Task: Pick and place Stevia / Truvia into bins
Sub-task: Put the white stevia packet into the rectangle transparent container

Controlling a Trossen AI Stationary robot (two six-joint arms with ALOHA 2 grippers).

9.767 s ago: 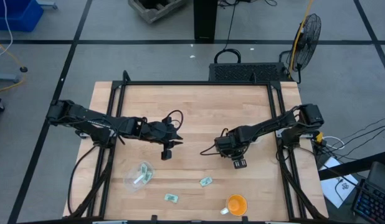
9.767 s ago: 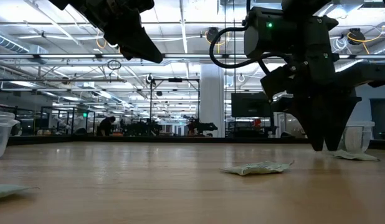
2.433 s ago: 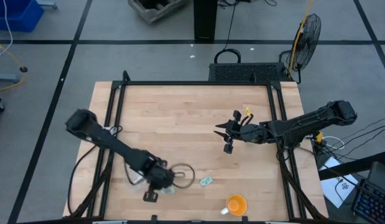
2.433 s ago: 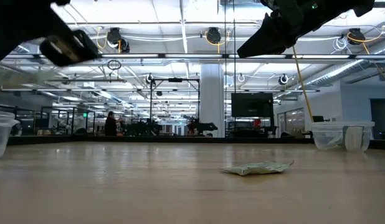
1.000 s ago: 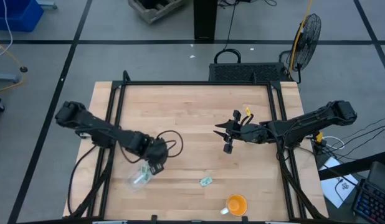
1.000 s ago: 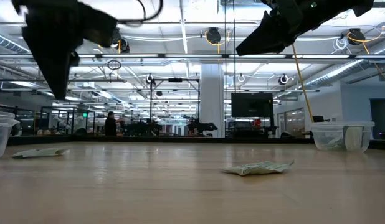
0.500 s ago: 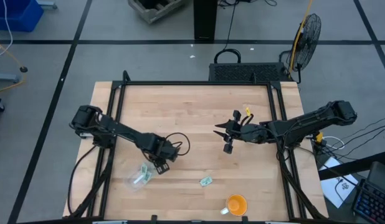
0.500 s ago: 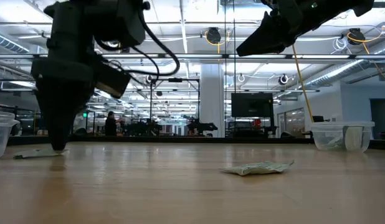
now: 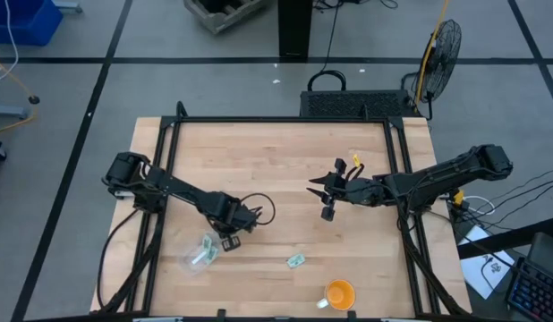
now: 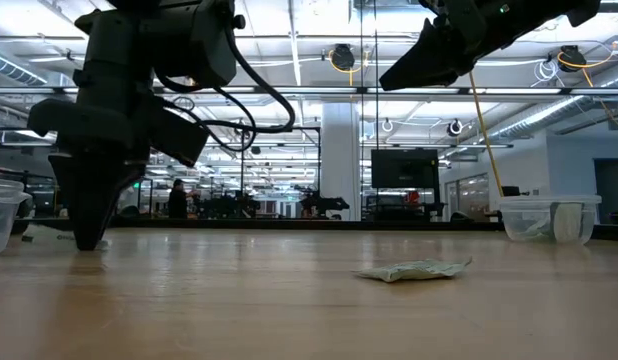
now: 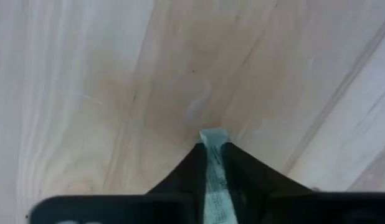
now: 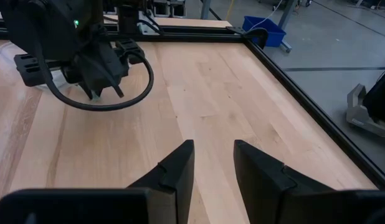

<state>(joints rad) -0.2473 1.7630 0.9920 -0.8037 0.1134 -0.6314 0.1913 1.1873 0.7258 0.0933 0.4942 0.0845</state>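
Observation:
My left gripper (image 9: 228,241) points down at the table's near left and is shut on a pale green and white Stevia sachet (image 11: 212,171). Its tips (image 10: 87,240) are down at the wood. Just to its left stands a see-through bin cup (image 9: 196,255), with something pale green at its rim. A second sachet (image 9: 296,260) lies flat on the wood near the front edge, also seen in the low view (image 10: 414,270). My right gripper (image 9: 318,186) hangs open above the table's middle right, nothing between its fingers (image 12: 212,162). My left gripper pinches the sachet between its two fingers, which come from above and point down. The sachet stands on edge in the narrow gap. Its short end (image 11: 212,135) pokes out just past the fingertips, close to the wood; I cannot tell whether it touches.
An orange cup (image 9: 339,293) stands at the near edge, right of centre. A second clear bin cup (image 10: 549,218) with sachets in it shows at the right in the low view. A black frame (image 9: 276,121) rims the table. Bare wood lies between the two arms.
My left gripper has come down from above the cup to the wood, shifting a little toward the table's left, onto the sachet that lay flat beside the cup. My right arm has moved up and across.

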